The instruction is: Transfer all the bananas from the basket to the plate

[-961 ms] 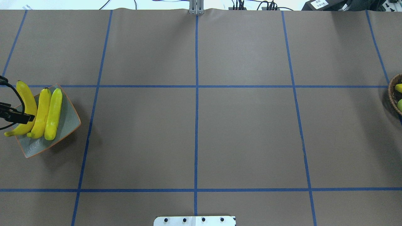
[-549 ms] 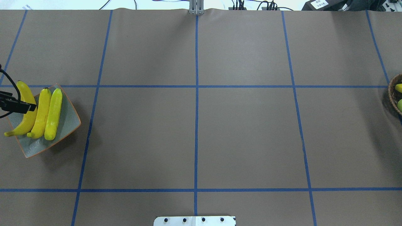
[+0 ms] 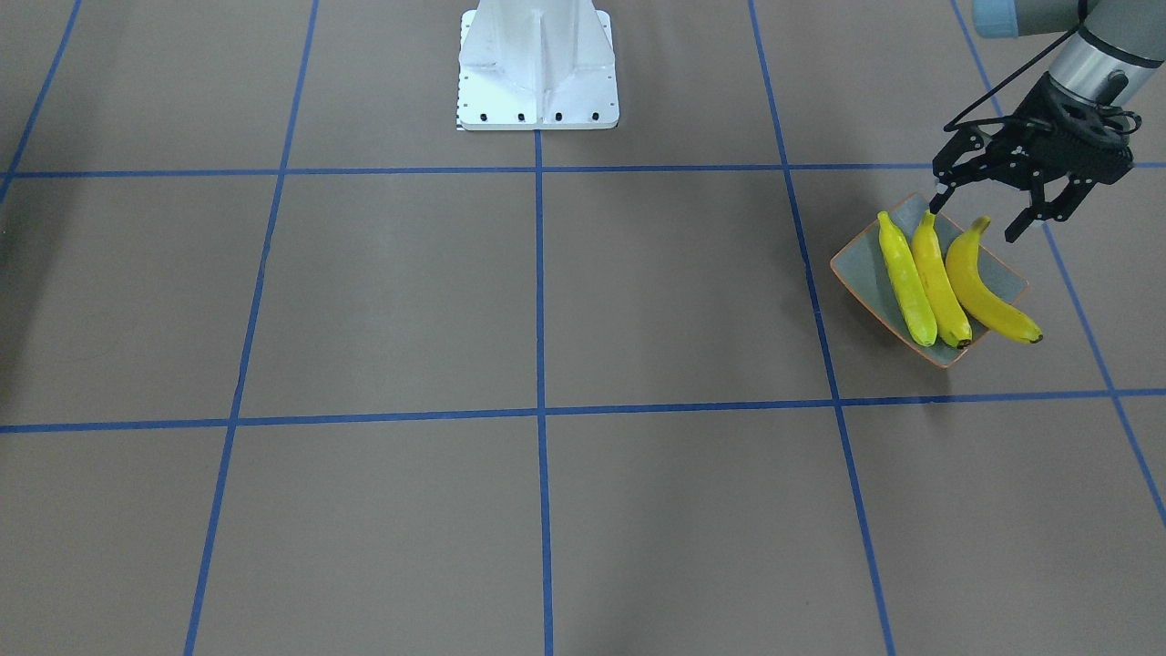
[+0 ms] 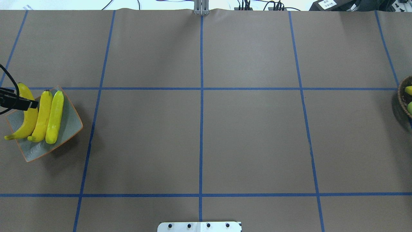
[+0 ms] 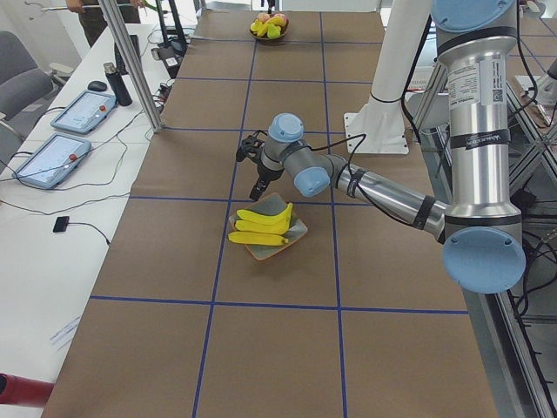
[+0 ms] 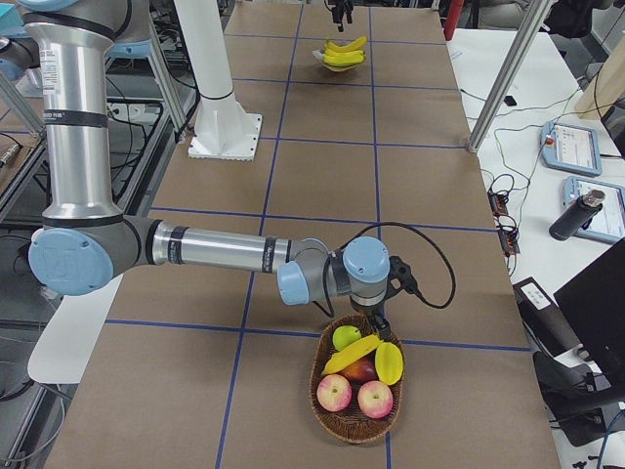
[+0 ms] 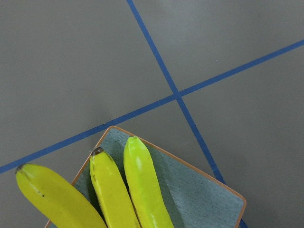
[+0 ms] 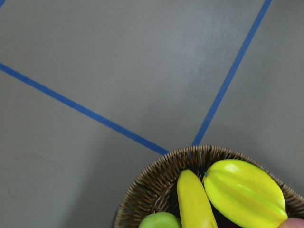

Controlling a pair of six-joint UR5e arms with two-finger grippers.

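Three bananas lie side by side on the grey-green plate (image 3: 861, 264): a greenish-yellow banana (image 3: 908, 278), a middle banana (image 3: 940, 278) and an outer banana (image 3: 988, 287) whose tip hangs over the rim. My left gripper (image 3: 973, 221) hangs open and empty over the plate's end nearest the robot base. One more banana (image 6: 354, 354) rests in the wicker basket (image 6: 352, 425) at the table's other end. The right gripper (image 6: 377, 315) hovers at the basket's rim; it is open.
The basket also holds a green apple (image 6: 345, 337), a yellow starfruit (image 6: 389, 362) and three red fruits (image 6: 335, 391). The white robot base (image 3: 537, 68) stands at the table's middle edge. Blue tape lines grid the brown tabletop.
The left gripper has drifted along the plate toward the table's far side in the overhead view, staying open. Bananas, plate and basket have not moved.
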